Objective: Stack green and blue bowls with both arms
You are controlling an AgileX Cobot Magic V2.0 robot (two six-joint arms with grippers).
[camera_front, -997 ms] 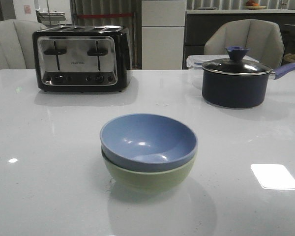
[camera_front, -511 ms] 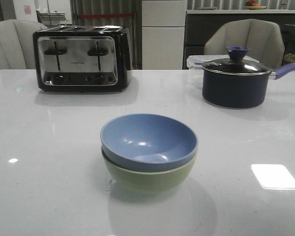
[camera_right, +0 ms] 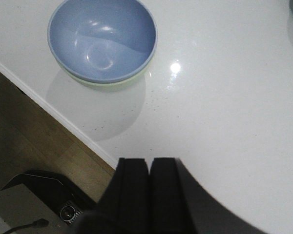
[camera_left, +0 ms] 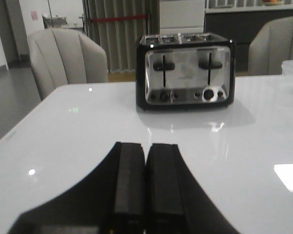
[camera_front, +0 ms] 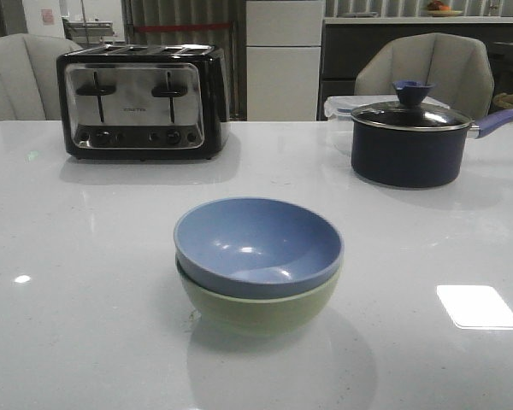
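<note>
The dusty blue bowl sits nested inside the pale green bowl in the middle of the white table. In the right wrist view the blue bowl hides all but a thin green rim beneath it. My right gripper is shut and empty, well away from the stack, near the table's edge. My left gripper is shut and empty too, low over bare table and facing the toaster. Neither arm shows in the front view.
A black and chrome toaster stands at the back left. A dark navy saucepan with a lid and purple handle stands at the back right, with a clear lidded container behind it. Chairs stand behind the table. Wooden floor lies past the table's edge.
</note>
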